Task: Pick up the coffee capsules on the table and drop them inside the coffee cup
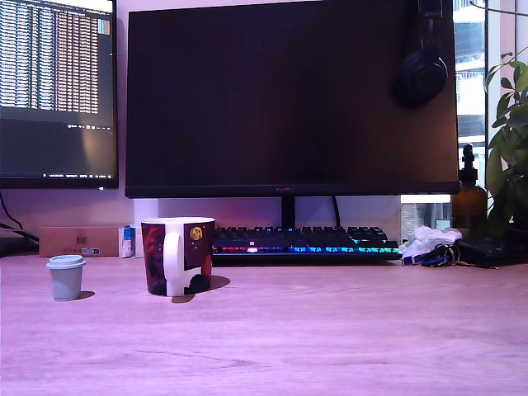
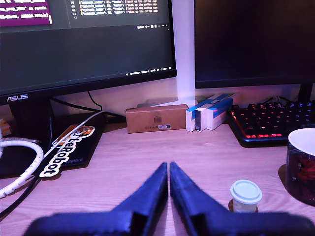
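My gripper [image 2: 169, 169] is pressed together with nothing between its tips, and its rear blurs out at the wrist view's edge. The capsule [image 1: 66, 277] stands upright on the desk [image 1: 330, 338], near the mug [image 1: 177, 255] on the exterior view's left. In the wrist view the mug's right side is cut off.
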